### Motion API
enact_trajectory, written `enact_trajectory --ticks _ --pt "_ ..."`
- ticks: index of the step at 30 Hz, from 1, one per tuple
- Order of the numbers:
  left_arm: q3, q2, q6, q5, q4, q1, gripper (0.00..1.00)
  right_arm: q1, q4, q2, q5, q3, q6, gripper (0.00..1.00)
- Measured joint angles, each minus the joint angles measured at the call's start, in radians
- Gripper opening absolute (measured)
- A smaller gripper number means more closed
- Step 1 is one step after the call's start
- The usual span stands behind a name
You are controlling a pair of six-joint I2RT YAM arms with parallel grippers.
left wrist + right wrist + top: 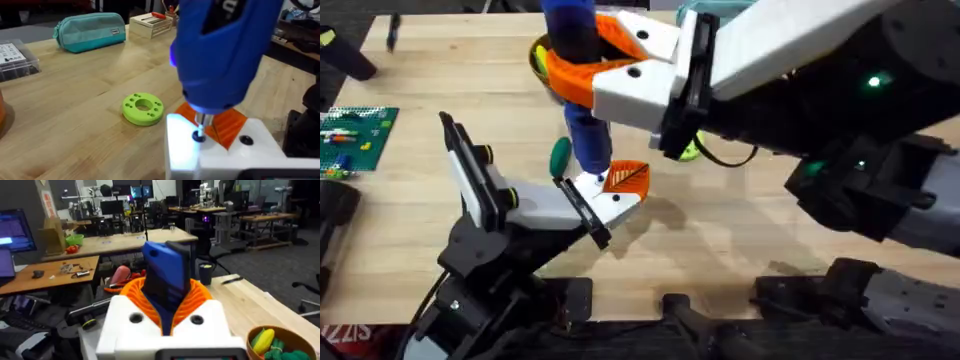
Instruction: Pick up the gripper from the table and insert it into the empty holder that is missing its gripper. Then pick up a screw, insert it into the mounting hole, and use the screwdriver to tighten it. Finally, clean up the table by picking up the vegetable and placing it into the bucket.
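Table (740, 240), butcher-block. Step: tightening screw. Right gripper (590, 70) clamps screwdriver (582, 110) upright, tip on holder (605, 200) at centre; orange gripper (628, 178) seated at its 2 o'clock. Next, likely: steady downward pressure. Left claw: under the screwdriver's tip.

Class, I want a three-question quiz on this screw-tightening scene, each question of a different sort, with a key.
1. True or false: the screwdriver lies flat on the table.
2. The screwdriver's tip meets: A a yellow vegetable; B the white holder; C a teal pouch.
3. Fill in: the ring-shaped disc lying on the table is ___ in colour.

Key: 1 false, it stands upright, held in the right claw; 2 B; 3 green.
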State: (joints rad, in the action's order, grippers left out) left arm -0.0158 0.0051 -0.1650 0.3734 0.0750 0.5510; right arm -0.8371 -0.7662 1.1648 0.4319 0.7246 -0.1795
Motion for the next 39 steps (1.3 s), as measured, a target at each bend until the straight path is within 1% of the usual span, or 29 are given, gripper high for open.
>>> enact_trajectory --ticks 16,24,39 --pt "0.0 0.0 0.0 0.0 0.0 0.0 0.012 0.005 0.017 0.0 0.0 0.0 0.0 0.063" --pt "0.0 0.0 0.0 0.0 0.0 0.001 0.012 0.009 0.07 0.0 -0.005 0.014 0.0 0.063" --pt "0.0 0.0 -0.011 0.005 0.0 0.002 0.012 0.006 0.067 0.0 0.009 0.015 0.004 0.063"
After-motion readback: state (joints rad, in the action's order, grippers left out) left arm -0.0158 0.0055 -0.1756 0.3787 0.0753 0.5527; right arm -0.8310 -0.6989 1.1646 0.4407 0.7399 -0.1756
